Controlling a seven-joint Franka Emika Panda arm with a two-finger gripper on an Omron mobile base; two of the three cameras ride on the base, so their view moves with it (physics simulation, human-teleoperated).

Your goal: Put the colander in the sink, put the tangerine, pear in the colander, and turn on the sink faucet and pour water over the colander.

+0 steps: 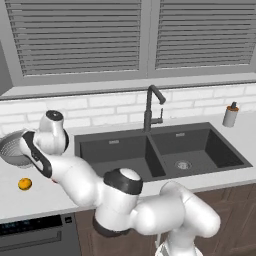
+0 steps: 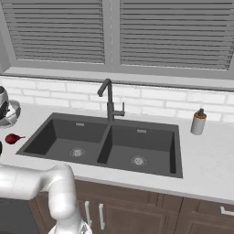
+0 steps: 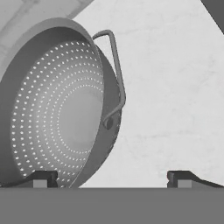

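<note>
The colander [image 3: 57, 113] stands on the counter left of the sink [image 1: 120, 150], seen from above in the hand view with its wire side handle [image 3: 114, 70] on the right. My gripper [image 3: 113, 178] hangs open over its near rim: one fingertip [image 3: 41, 178] is above the bowl, the other [image 3: 183, 177] above bare counter. In the left base view the colander [image 1: 11, 147] peeks out behind my wrist, and the tangerine [image 1: 25, 184] lies in front of it. The pear [image 2: 13, 138] lies beside the sink's left edge. The sink faucet [image 1: 152, 107] rises behind the divider; no water is running.
A white soap dispenser [image 1: 230, 115] stands at the back right of the sink. The white counter [image 3: 175, 87] runs along a brick backsplash below shuttered windows. A dishwasher front [image 1: 35, 235] sits under the counter at the left, dark cabinets [image 2: 137, 210] under the sink.
</note>
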